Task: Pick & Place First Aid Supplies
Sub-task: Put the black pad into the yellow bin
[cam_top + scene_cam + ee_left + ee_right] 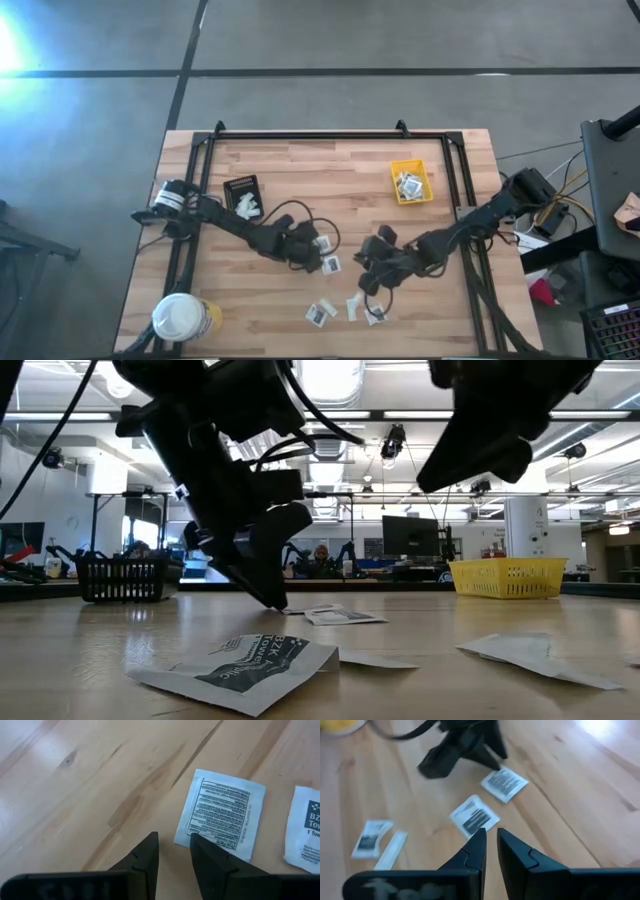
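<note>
- The left gripper [174, 854] is low over the wooden table [300, 170], its two dark fingers standing slightly apart with a narrow gap; they straddle the near edge of a white packet printed with black text [220, 813] but hold nothing.
- A second white packet [306, 831] lies just beside that one, flat on the wood.
- The right gripper [490, 846] hangs above the table near the middle, its fingers nearly together with only a slit between them, empty; a dark-centred packet [474, 816] lies just beyond its tips.
- More first aid packets [320, 312] and a narrow pale strip [390, 850] are scattered across the table's front middle; a few already sit in the small yellow bin [411, 182] toward the back right.
- Judging by their look, the packets are feather-light, thin and floppy, lying flush to the wood, so a corner or edge seems the best place to pinch.
- The table is pale butcher-block wood in a black frame; a white-lidded yellow tub [183, 318] stands at its front left corner.
- Beyond is a bright workshop with benches, monitors and a seated person [321, 560].
</note>
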`<action>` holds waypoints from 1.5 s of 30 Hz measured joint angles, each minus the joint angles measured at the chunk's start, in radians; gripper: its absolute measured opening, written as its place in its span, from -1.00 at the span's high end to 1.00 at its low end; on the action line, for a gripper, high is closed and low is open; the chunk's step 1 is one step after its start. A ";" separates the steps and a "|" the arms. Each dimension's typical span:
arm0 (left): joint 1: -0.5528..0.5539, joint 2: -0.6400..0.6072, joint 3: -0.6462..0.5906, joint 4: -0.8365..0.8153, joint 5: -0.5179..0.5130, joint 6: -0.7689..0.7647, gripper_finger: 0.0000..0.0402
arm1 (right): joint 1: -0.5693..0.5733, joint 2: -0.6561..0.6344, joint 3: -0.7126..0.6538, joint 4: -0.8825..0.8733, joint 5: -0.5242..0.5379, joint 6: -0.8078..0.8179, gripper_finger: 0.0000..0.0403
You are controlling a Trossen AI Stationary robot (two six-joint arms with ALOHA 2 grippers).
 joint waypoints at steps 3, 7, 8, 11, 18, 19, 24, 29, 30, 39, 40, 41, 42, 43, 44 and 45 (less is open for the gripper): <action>0.000 -0.001 -0.020 0.009 -0.005 -0.026 0.50 | -0.042 0.000 0.000 0.000 -0.011 0.028 0.78; -0.001 -0.005 -0.053 0.026 -0.010 -0.044 0.52 | -0.101 0.000 -0.001 0.000 -0.098 0.022 0.78; -0.004 -0.005 -0.056 0.028 -0.010 -0.041 0.53 | -0.110 0.000 -0.001 -0.001 -0.108 0.013 0.78; -0.017 -0.006 -0.056 0.040 -0.018 -0.002 0.53 | -0.123 0.000 -0.002 -0.001 -0.113 -0.019 0.78; -0.059 -0.051 -0.049 0.053 -0.064 0.093 0.56 | -0.133 0.000 -0.005 -0.023 -0.116 -0.033 0.78; -0.060 -0.064 -0.049 0.058 -0.069 0.099 0.57 | -0.133 0.000 -0.006 -0.031 -0.117 -0.032 0.78; -0.060 -0.094 -0.049 0.060 -0.074 0.119 0.65 | -0.132 0.000 -0.021 -0.033 -0.117 -0.033 0.78; -0.061 -0.116 -0.049 0.068 -0.002 0.159 0.87 | -0.132 -0.001 -0.046 -0.031 -0.117 -0.029 0.78; -0.062 -0.116 -0.051 0.068 0.009 0.167 0.93 | -0.132 -0.001 -0.053 -0.032 -0.116 -0.029 0.78; -0.058 -0.102 -0.061 0.116 0.036 0.175 1.00 | -0.133 -0.001 -0.076 -0.002 -0.117 -0.016 0.78; -0.058 -0.097 -0.061 0.120 0.036 0.175 1.00 | -0.133 -0.001 -0.076 0.012 -0.116 -0.016 0.78; -0.057 -0.092 -0.061 0.121 0.036 0.174 1.00 | -0.133 -0.001 -0.076 0.026 -0.116 -0.016 0.78; -0.057 -0.086 -0.061 0.121 0.035 0.171 1.00 | -0.133 -0.001 -0.076 0.038 -0.116 -0.019 0.78; -0.057 -0.081 -0.061 0.121 0.034 0.166 1.00 | -0.134 -0.001 -0.076 0.049 -0.116 -0.022 0.78; -0.057 -0.077 -0.061 0.121 0.032 0.160 1.00 | -0.134 -0.001 -0.076 0.052 -0.116 -0.025 0.78; -0.057 -0.076 -0.062 0.121 0.031 0.156 1.00 | -0.134 -0.001 -0.076 0.052 -0.116 -0.026 0.78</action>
